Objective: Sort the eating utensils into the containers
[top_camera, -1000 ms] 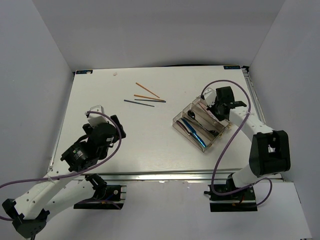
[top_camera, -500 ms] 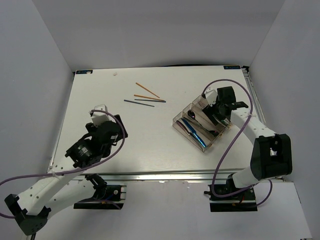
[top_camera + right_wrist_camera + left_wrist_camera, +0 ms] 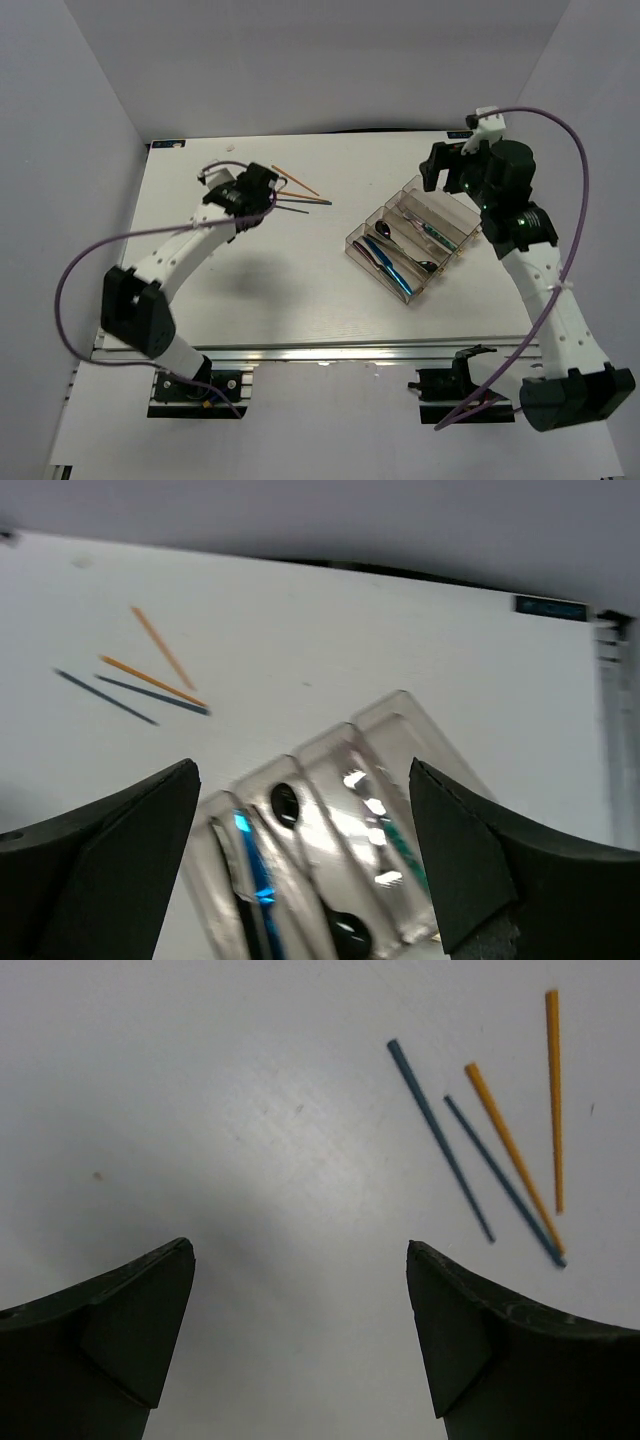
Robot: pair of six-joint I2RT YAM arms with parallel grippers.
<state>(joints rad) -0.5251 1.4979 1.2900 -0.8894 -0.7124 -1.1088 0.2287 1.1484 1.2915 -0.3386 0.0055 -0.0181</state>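
The left gripper (image 3: 300,1260) was released, jaws wide and empty, over the bare table (image 3: 200,1110) near four loose chopsticks (image 3: 505,1180) (two orange, two blue, lying close together). The right gripper (image 3: 305,780) was likewise released and held nothing. It hung above the clear organizer tray (image 3: 353,241), whose compartments held several utensils (image 3: 390,266).
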